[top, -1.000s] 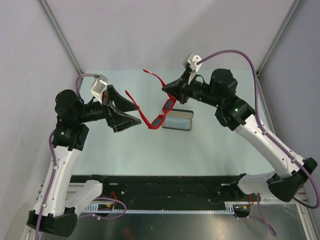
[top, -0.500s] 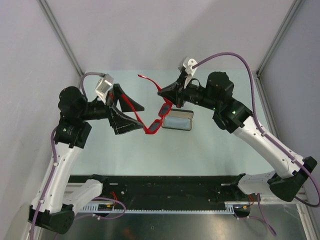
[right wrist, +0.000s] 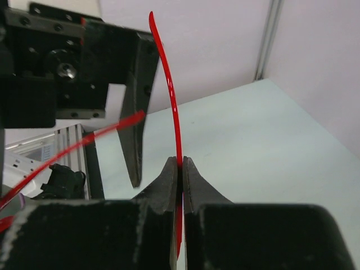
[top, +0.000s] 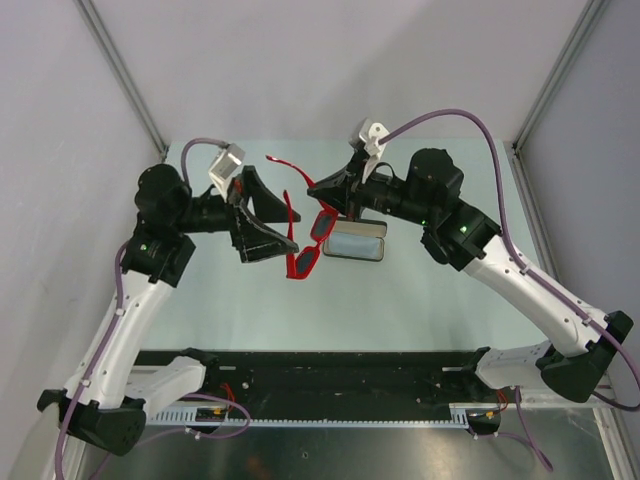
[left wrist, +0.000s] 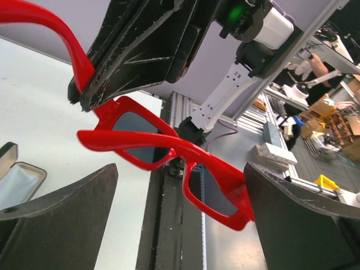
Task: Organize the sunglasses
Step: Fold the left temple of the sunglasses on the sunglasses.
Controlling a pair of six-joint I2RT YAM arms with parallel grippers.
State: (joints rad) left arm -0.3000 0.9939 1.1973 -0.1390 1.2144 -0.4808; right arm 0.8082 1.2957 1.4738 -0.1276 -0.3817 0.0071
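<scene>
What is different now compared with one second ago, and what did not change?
The left gripper moved right, its open jaws now straddling the free temple of the sunglasses, which swung closer to the lenses. The right gripper drifted slightly left. Unchanged: it stays shut on the other temple, holding the glasses up; the black case has not moved.

Left wrist view's left edge clips the case (left wrist: pixel 21 180). Right wrist view: sunglasses (right wrist: pixel 175 112) lenses hidden behind right tool (right wrist: pixel 180 163), second arm blurred.
</scene>
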